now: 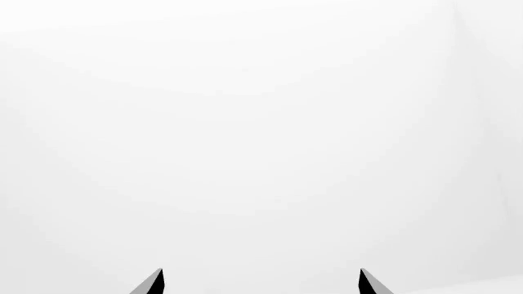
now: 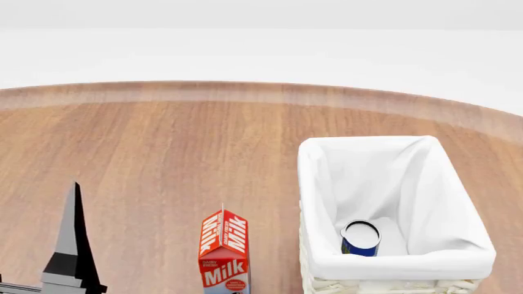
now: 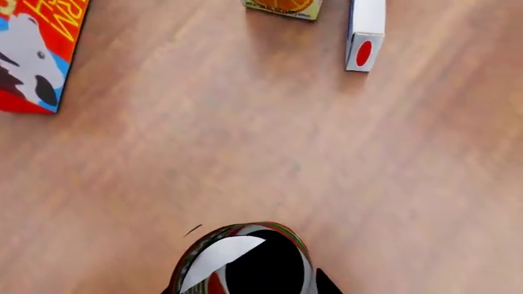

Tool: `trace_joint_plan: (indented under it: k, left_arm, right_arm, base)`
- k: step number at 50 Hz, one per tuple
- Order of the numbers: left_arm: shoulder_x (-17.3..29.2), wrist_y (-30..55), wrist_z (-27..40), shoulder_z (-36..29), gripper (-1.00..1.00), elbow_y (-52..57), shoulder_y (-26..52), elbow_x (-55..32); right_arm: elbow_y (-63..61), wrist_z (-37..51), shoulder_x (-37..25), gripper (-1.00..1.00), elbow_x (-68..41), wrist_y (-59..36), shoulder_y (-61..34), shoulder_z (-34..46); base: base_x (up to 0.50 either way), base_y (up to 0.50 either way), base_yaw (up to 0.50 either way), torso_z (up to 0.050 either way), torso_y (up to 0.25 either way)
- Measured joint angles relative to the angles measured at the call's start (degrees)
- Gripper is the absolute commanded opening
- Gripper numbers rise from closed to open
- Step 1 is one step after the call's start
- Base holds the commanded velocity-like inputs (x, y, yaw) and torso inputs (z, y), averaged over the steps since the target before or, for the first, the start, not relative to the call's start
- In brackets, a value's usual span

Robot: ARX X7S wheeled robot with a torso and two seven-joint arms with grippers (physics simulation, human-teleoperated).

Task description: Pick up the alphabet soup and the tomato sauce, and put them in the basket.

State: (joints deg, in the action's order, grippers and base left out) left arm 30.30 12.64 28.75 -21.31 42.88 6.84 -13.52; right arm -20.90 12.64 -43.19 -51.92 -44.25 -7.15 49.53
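The wooden surface (image 2: 163, 159) fills most of the head view, its curved far edge running across the upper part of the frame, with wide bare room at centre and left; the basket (image 2: 323, 184) stands at lower right, open-topped, and the soup (image 2: 361, 239) already sits inside it near the lower wall, so the first half of the task looks done; a milk carton (image 2: 224, 254) stands just left of the basket at the bottom edge.

In the right wrist view the sauce (image 3: 245, 260) sits at the bottom centre, right up against the right hand (image 3: 253, 288), which seems clenched on it, though the fingers barely show; the surface lies well below, with cartons at the upper edge, so the can appears lifted.

The step in hand is likely carrying the sauce; next it must clear the basket's tall rim before release.

The left hand (image 1: 261, 283) is released, its tips apart against blank white, holding nothing.
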Motion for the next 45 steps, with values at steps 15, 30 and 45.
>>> trace_joint_plan:
  k: [15,30,45]
  left_arm:
    - [0.21,0.46,0.22,0.07,1.0,0.55,0.14,-0.24]
    - [0.27,0.71,0.3,-0.1,1.0,0.64,0.45,-0.3]
    - [0.22,0.93,0.39,-0.35,1.0,0.65,0.76,-0.31]
  right_arm:
    - [-9.22,4.94,-6.15,-1.0,-6.42,-0.89,-1.94,-6.19]
    - [-16.24,9.02,-11.5,-1.0,-14.02,-0.84,-5.67,-13.0]
    - [-21.07,14.27,-14.95,-1.0,-24.49,-2.83,-14.79,-19.49]
  base:
    - [0.0,0.0,0.0,0.0,0.0]
    - [0.0,0.0,0.0,0.0,0.0]
    - [0.0,0.0,0.0,0.0,0.0]
